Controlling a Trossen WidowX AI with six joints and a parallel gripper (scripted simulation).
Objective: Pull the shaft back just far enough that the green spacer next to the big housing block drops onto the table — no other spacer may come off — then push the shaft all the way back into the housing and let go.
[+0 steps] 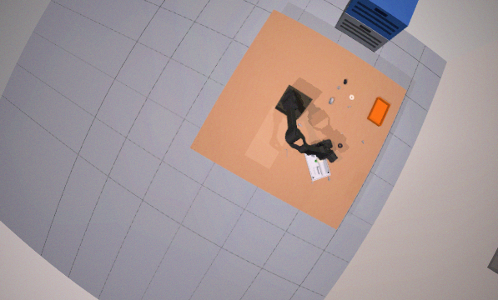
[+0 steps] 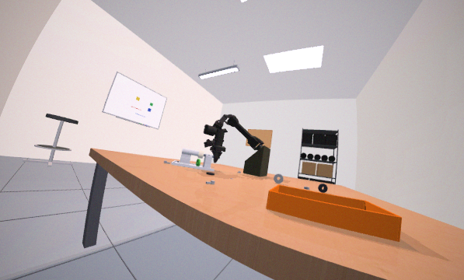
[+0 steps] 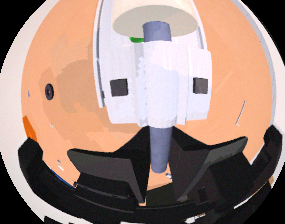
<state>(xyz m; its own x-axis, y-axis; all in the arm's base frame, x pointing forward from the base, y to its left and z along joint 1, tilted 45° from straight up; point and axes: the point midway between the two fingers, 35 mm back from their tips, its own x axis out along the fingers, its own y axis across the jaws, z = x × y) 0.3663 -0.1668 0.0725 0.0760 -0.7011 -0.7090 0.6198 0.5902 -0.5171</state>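
Observation:
My gripper (image 2: 216, 161) (image 3: 157, 124) is shut on the grey-blue shaft (image 3: 160, 157), near its free end. The shaft runs through the white support (image 2: 207, 162) (image 3: 190, 107) close in front of the fingers. Beyond the support, a wide cream spacer (image 2: 200, 155) (image 3: 128, 17) is around the shaft. The green spacer (image 1: 316, 161) (image 2: 198, 162) sits low, below the shaft line; only a sliver of it (image 3: 137, 39) shows in the wrist view. The big housing block (image 2: 185, 156) stands at the other end of the white base. The shaft's far end is hidden.
An orange tray (image 1: 378, 112) (image 2: 333, 211) is near the table's edge. A dark ring (image 1: 339, 146) (image 2: 210, 173) (image 3: 49, 92) lies beside the fixture. A pale ring (image 1: 351, 97), a black ring (image 1: 345, 82) and several small grey parts lie on the table.

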